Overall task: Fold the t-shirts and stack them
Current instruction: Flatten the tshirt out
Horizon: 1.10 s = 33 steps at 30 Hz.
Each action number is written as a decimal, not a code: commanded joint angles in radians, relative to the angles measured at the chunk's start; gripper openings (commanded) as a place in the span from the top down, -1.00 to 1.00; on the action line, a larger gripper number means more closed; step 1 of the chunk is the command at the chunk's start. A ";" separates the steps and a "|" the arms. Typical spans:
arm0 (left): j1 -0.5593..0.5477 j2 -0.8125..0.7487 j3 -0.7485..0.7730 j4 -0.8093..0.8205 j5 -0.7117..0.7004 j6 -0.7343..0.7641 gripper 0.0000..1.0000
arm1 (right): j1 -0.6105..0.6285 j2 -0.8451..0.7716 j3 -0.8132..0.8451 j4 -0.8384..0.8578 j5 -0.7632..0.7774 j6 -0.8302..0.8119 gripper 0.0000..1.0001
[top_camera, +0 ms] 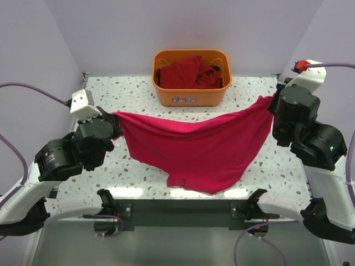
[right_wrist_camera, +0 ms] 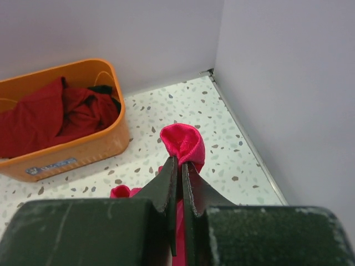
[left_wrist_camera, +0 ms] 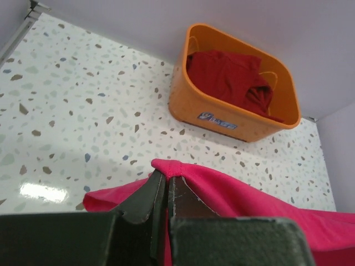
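Seen from above, a bright pinkish-crimson t-shirt (top_camera: 194,147) hangs stretched across the middle of the frame, above a white speckled desk (top_camera: 138,94). The left end effector (top_camera: 115,123), at centre left, is clamped on one edge of the cloth. The right end effector (top_camera: 270,104), at upper right, is clamped on the opposite edge, slightly higher in the frame. Each wrist view shows dark fingers pressed together with a fold of pink cloth pinched between them. The shirt sags in a wide V, and its lowest part seems to rest on the desk near the bottom centre. At top centre, by the back wall, an orange basket (top_camera: 191,97) holds crumpled darker red t-shirts (top_camera: 186,72).
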<state>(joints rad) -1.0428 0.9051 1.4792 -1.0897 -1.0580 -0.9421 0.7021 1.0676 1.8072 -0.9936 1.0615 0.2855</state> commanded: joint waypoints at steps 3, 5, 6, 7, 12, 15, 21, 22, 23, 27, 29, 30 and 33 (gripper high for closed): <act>0.003 -0.032 0.114 0.356 0.038 0.297 1.00 | 0.002 -0.002 0.184 0.176 0.002 -0.160 1.00; 0.003 -0.060 0.142 0.411 0.078 0.379 1.00 | 0.002 0.011 0.289 0.176 -0.038 -0.183 1.00; 0.003 -0.069 0.150 0.448 0.123 0.393 1.00 | 0.002 0.011 0.355 0.177 -0.064 -0.193 1.00; 0.003 -0.089 0.168 0.458 0.151 0.416 1.00 | 0.004 0.009 0.388 0.174 -0.128 -0.193 1.00; 0.003 -0.126 0.194 0.467 0.336 0.417 1.00 | 0.002 -0.003 0.579 0.118 -0.372 -0.151 1.00; 0.003 -0.112 0.193 0.458 0.458 0.404 1.00 | 0.002 -0.038 0.587 0.110 -0.487 -0.120 1.00; 0.003 -0.038 0.237 0.403 0.526 0.368 1.00 | 0.002 -0.075 0.592 0.104 -0.518 -0.104 1.00; 0.003 -0.031 0.239 0.401 0.526 0.367 1.00 | 0.002 -0.067 0.596 0.099 -0.503 -0.118 1.00; 0.003 -0.031 0.234 0.405 0.521 0.367 1.00 | 0.002 -0.057 0.600 0.096 -0.471 -0.124 1.00; 0.003 -0.002 0.173 0.401 0.335 0.356 1.00 | 0.002 0.015 0.499 0.160 -0.199 -0.207 1.00; 0.004 0.055 0.110 0.364 0.213 0.304 1.00 | 0.004 0.086 0.417 0.235 0.045 -0.320 1.00; 0.004 0.083 0.090 0.288 0.096 0.263 1.00 | 0.004 0.115 0.324 0.334 0.116 -0.359 1.00; 0.132 0.187 0.008 0.177 0.148 0.090 1.00 | -0.018 0.213 0.190 0.435 0.175 -0.424 1.00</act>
<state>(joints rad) -1.0054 0.9855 1.5620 -0.7670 -0.8223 -0.6895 0.6983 1.1168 2.1311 -0.6888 1.0527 -0.0151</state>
